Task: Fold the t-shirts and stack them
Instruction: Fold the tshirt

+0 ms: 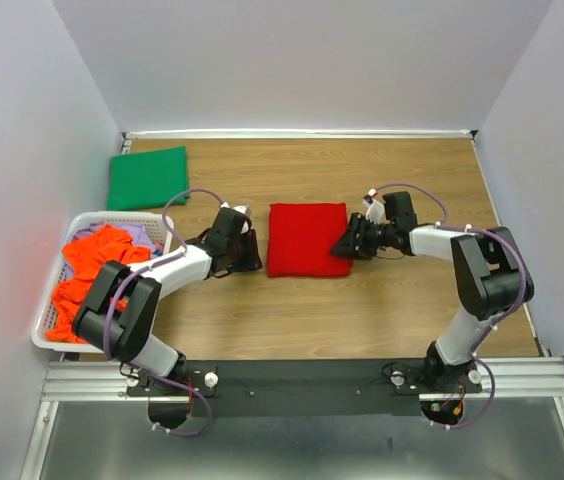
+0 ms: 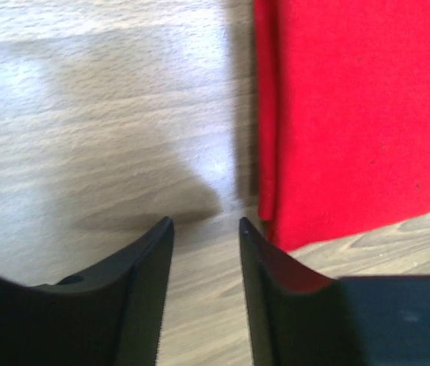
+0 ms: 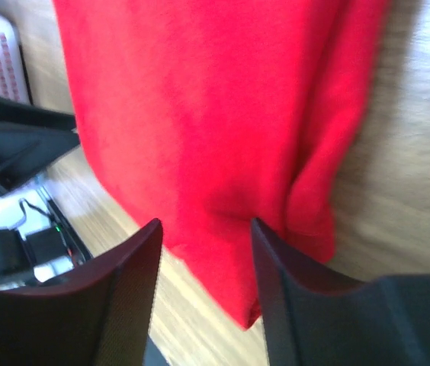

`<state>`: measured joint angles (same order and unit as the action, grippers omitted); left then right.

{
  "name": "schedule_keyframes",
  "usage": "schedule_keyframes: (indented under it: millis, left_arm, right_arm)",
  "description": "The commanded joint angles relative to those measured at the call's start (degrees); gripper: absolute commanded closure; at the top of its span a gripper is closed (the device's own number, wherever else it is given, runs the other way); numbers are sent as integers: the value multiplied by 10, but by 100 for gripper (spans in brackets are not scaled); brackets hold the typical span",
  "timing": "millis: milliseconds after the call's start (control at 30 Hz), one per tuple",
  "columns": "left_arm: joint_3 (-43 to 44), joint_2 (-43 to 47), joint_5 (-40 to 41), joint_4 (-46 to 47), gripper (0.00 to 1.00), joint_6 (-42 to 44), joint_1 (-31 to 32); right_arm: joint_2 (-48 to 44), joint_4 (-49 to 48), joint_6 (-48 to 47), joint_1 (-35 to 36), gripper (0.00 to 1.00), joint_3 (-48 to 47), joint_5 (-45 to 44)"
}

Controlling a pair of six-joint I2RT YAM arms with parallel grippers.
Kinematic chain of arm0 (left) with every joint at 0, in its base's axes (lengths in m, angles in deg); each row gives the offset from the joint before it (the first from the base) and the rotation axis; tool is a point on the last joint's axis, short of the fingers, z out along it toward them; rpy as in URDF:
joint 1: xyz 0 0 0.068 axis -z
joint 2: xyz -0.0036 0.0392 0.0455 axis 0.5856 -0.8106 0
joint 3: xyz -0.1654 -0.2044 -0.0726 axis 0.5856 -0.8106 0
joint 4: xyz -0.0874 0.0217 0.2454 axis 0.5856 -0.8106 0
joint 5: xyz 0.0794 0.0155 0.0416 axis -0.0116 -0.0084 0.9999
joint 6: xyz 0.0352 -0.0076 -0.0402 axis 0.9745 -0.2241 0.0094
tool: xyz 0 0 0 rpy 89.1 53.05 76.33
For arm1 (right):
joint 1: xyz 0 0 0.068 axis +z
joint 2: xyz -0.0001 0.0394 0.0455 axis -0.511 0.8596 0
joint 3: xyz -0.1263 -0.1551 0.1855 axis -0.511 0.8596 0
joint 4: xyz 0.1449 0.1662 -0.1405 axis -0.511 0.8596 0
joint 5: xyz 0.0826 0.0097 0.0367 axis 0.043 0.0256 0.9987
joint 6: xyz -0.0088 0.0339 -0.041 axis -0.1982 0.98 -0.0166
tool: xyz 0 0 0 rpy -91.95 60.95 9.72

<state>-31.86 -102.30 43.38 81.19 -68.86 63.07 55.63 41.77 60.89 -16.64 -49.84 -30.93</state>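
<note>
At the 9 o'clock edge of the red t-shirt point(image 1: 307, 238), your left hand point(image 2: 206, 221) sits low with its fingers a narrow gap apart, holding nothing; only bare table point(image 2: 85, 114) shows between them. The cloth lies just beside its right finger. Opposite, at 3 o'clock, your right hand point(image 3: 206, 221) is parted too, over the shirt's near corner. That view is blurred, so I cannot say whether its tips touch the cloth.

The two hands flank the shirt as if to lift it from both sides. It already lies as a neat folded rectangle mid-table, but the fold is not done yet.

Towards 10 o'clock the folded green t-shirt point(image 1: 148, 178) waits at the far edge, a likely base for the stack. At 9 o'clock, orange shirts point(image 1: 97, 265) and a lavender one point(image 1: 137, 232) are heaped in the white basket point(image 1: 112, 214), not yet folded.
</note>
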Motion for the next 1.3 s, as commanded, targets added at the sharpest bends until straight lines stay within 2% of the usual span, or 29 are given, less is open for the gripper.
schedule_keyframes:
  millis: [0, 167, 300, 433, 500, 533, 700, 900, 1267]
  left_arm:
    - [18, 48, 3, -29, 48, -12, -2]
    - [48, 106, 49, -81, 37, -7, -18]
    - [56, 156, 93, -113, 29, -1, -55]
    - [52, 194, 105, -138, 22, 17, -101]
    - [47, 207, 106, -147, 20, 25, -125]
    - [44, 211, 104, -149, 12, 32, -133]
    - [19, 230, 82, -142, 12, 44, -164]
    - [5, 231, 68, -135, 12, 53, -180]
    - [10, 229, 39, -123, 14, 65, -185]
  right_arm:
    - [-46, 89, -65, 20, 39, -34, -25]
    - [-93, 168, -102, 87, 31, -83, -136]
    - [-111, 191, -112, 195, 30, -108, -248]
    - [-87, 202, -124, 284, 29, -158, -369]
    - [-68, 215, -135, 332, 29, -183, -396]
    - [-45, 224, -138, 346, 29, -206, -440]
    - [33, 249, -173, 426, 30, -279, -541]
    - [141, 286, -218, 480, 41, -362, -622]
    - [234, 314, -235, 510, 53, -388, -714]
